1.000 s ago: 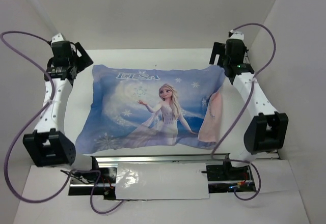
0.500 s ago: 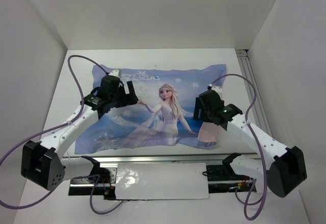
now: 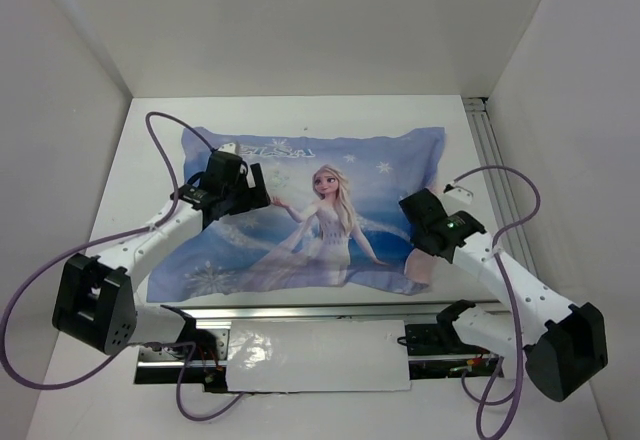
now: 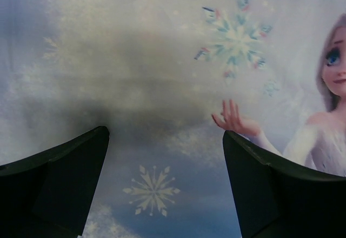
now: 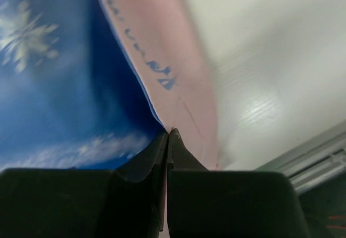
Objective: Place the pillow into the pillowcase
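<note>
**A:** What fills most of the view?

**B:** A white table [image 3: 300, 110] boxed in by white walls. Spread over its middle is the thin blue fabric pillowcase [image 3: 300, 225], printed with a blonde princess and snowflakes. It lies printed side up and reaches nearly from one side of the table to the other.

**A:** And the arms?

**B:** The white-and-black left arm [image 3: 150, 240] reaches from the near left over the left half of the case. The right arm [image 3: 510, 280] bends in from the near right toward the case's near right corner. A silver metal rail [image 3: 300, 310] runs along the table's near edge between their bases.

**A:** What about that right corner?

**B:** A pale pink flap [image 3: 422, 272], the reverse of the fabric, is turned up there. In the wrist view it rises beside the blue front, with blue lettering showing faintly through it.

**A:** What are the right fingers doing?

**B:** The right fingers [image 5: 168, 135] are pressed fully together. Their tips sit right where the pink and blue meet, and they seem to pinch the pillowcase edge.

**A:** And the left fingers?

**B:** The left fingers [image 4: 254, 167] are spread as wide as they go and hold nothing. They are over the print, with a dark shadow on the cloth between them. I cannot tell whether they touch the cloth.

**A:** Any smaller details?

**B:** A large pale snowflake [image 4: 235, 38] lies beyond them, and the princess's raised hand [image 4: 230, 119] is just beside the right-hand finger. A small white snowflake [image 4: 151, 190] sits between the two.
</note>
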`<state>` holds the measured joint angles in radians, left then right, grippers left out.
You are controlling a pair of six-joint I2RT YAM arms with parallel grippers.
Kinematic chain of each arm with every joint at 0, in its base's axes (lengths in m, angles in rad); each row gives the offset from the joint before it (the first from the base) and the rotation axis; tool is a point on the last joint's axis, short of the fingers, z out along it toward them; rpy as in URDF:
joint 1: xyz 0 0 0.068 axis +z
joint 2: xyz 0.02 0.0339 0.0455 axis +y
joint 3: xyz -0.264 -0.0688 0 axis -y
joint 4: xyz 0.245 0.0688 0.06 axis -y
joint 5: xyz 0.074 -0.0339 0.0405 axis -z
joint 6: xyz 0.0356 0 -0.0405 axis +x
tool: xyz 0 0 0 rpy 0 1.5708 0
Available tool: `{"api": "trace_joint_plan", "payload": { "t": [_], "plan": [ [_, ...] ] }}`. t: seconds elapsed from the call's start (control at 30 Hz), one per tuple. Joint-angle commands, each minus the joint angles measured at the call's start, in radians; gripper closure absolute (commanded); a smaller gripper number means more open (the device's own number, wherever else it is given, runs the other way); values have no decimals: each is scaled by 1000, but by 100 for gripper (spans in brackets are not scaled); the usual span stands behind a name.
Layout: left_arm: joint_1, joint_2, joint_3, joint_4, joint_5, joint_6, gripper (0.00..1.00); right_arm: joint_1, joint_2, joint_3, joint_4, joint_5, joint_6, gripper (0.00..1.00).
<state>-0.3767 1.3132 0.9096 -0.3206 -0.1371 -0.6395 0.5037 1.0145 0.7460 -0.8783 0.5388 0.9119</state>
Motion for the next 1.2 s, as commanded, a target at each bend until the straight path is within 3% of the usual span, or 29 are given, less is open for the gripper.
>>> {"api": "trace_joint_plan", "payload": {
  "t": [0.0,0.2,0.27,0.3,0.33,0.37,0.6,0.77,0.9,1.03,1.17],
  "plan": [
    [47,52,14,5,-44,-28,0,-40,-8,15,-126,122,125,100],
    [156,70,-20,8,2,-51,0,-111,-45,58,-250,289,321,100],
    [189,44,-20,8,20,-40,0,-125,-92,93,-393,386,453,100],
    [190,35,-20,8,21,-40,0,-139,-115,136,-430,406,478,81],
    [203,25,-20,8,21,-40,0,-139,-169,153,-430,423,452,4],
    [203,2,-20,8,30,-40,0,-151,-197,167,-430,423,424,0],
    [213,-92,9,-2,42,-11,0,-160,-335,222,-248,388,148,0],
    [213,-135,32,-61,2,-2,0,-160,-258,208,-49,274,-85,0],
    [222,-205,58,-152,-111,-8,0,-160,-166,199,100,160,-246,0],
    [222,-293,69,-164,-59,-8,0,-160,-114,199,251,61,-344,0],
    [222,-318,133,-234,-99,-37,0,-160,-90,210,346,9,-381,0]
  ]
}}
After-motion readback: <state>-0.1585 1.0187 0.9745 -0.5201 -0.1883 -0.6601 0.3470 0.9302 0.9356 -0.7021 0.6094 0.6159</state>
